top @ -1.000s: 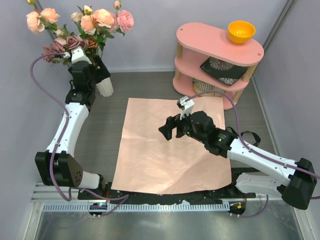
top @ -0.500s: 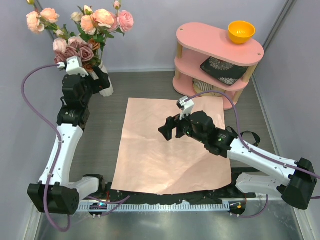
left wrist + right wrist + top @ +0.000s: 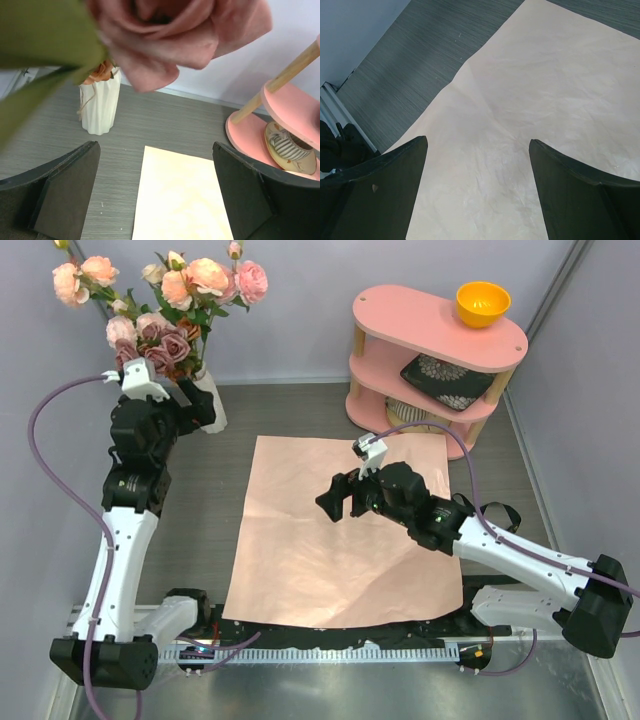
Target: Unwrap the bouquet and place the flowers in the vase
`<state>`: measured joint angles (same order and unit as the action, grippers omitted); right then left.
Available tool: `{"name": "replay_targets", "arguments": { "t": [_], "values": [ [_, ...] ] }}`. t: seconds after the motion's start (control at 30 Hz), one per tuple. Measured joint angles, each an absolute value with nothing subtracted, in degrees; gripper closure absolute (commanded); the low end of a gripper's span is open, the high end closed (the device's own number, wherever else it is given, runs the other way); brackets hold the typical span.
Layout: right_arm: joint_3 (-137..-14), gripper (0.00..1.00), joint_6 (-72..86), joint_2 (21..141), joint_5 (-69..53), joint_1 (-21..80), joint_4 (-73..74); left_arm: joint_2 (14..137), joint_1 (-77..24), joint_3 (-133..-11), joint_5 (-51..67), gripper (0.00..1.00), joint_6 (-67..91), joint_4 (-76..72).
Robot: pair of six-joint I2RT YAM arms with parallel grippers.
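Flowers [image 3: 165,300] are standing in the vase [image 3: 214,416] at the far left of the table [image 3: 200,510]. The left gripper [image 3: 192,408] is hovering just beside the vase, jaws spread wide and grasping nothing. A rose [image 3: 185,35] is crowding its wrist view. The right gripper [image 3: 335,498] is hanging released over the flattened paper [image 3: 340,560].

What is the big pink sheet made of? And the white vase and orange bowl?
The sheet looks like thin matte paper, creased. The vase is matte white, ribbed, maybe ceramic or plastic. The orange bowl looks smooth, probably plastic.
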<state>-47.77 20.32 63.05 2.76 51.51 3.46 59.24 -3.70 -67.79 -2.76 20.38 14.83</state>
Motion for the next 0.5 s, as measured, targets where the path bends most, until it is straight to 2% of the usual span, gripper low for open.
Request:
{"name": "replay_targets", "arguments": {
  "t": [0.17,0.5],
  "values": [
    [-47.79,0.12,20.62,63.05,2.76,51.51,3.46,56.03,-3.70,-67.81,-2.83,0.07,20.62,14.79],
    [-47.77,0.12,20.95,63.05,2.76,51.51,3.46,50.04,-3.70,-69.08,-1.45,0.02,20.82,17.10]
  ]
}}
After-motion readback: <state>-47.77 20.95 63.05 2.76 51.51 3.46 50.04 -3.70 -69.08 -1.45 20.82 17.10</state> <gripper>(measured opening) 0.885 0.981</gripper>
